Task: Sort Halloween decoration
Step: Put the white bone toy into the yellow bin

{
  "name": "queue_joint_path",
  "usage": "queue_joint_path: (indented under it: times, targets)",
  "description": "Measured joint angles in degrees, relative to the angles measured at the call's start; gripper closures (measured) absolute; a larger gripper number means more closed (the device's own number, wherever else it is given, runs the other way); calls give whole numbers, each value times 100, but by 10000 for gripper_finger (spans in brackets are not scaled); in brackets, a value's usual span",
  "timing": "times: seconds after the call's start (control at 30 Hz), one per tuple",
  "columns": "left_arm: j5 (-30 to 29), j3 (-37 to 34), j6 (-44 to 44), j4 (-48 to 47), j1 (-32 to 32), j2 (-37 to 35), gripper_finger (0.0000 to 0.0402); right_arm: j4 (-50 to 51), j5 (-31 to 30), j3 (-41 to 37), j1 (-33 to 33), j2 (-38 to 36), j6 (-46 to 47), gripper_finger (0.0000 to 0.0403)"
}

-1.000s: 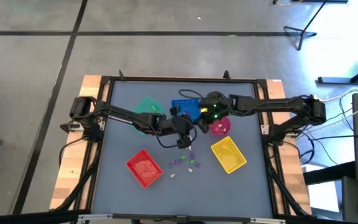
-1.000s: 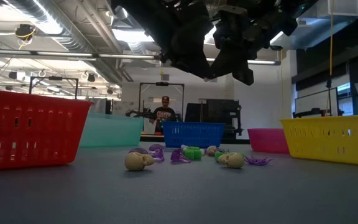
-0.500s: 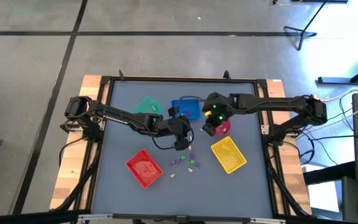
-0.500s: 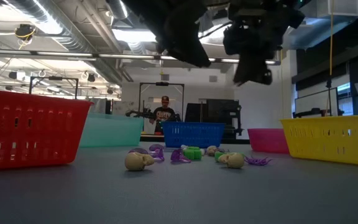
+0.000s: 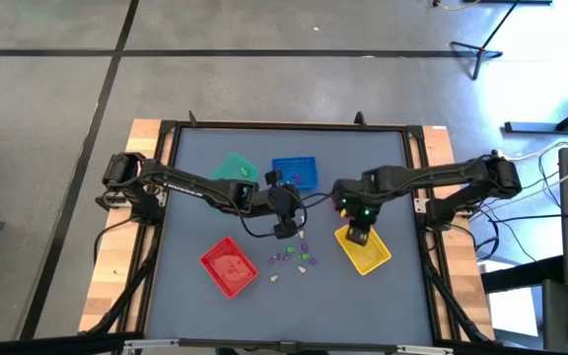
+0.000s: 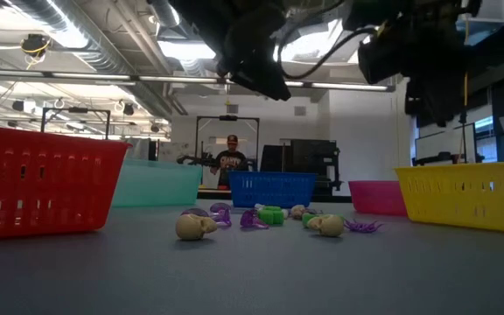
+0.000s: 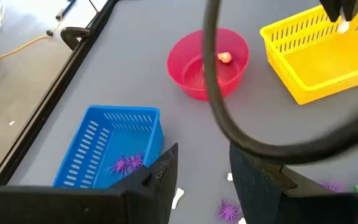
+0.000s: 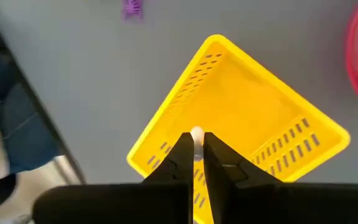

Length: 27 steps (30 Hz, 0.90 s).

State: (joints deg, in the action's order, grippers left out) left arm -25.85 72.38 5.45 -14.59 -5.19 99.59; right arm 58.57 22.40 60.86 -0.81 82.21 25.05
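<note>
The Halloween decoration is a scatter of tiny skulls, purple spiders and green bits (image 5: 294, 258) lying on the grey table (image 6: 261, 216). My right gripper (image 5: 359, 237) hangs over the yellow tray (image 5: 375, 256), shut on a small white trinket (image 8: 196, 132). My left gripper (image 5: 286, 231) hovers open above the far side of the scatter, with nothing between its fingers (image 7: 253, 180). A purple spider (image 7: 127, 165) lies in the blue tray (image 7: 104, 149). A pinkish trinket (image 7: 224, 58) lies in the pink bowl (image 7: 185, 68). My right gripper pinches the white trinket (image 8: 196, 132) between its two fingers, at their free ends. The fingers come steeply from above, pointing down. The trinket is lifted clear, over the inside of the yellow tray (image 8: 247, 106).
A red tray (image 5: 229, 266) stands near left and a green tray (image 5: 233, 168) at the far left beside the blue tray (image 5: 296, 173). A black cable (image 7: 213, 93) arches in front of my left wrist camera. A person stands far back in the room (image 6: 232, 157).
My right gripper has swung from near the pink bowl toward the table's near right, and now hangs over the yellow tray. It has tipped from a flatter slant to pointing steeply down, and has stayed shut on the trinket.
</note>
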Motion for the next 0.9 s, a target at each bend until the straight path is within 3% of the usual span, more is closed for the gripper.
queue_joint_path:
  times: [0.23, 0.53, 0.8, 0.9]
  targets:
    - [531, 0, 27, -66, 0, 0, 271, 4, -539, 0, -272, 0, -2, 388]
    - [1441, 0, 308, -655, 0, 0, 271, 5, -550, 0, -259, 2, 1, 388]
    - [2894, 0, -121, -1052, -60, 2, 271, 4, -549, 0, -255, 2, 5, 388]
    - [3013, 0, -142, -1029, -165, 4, 271, 4, -557, 0, -255, 2, 5, 386]
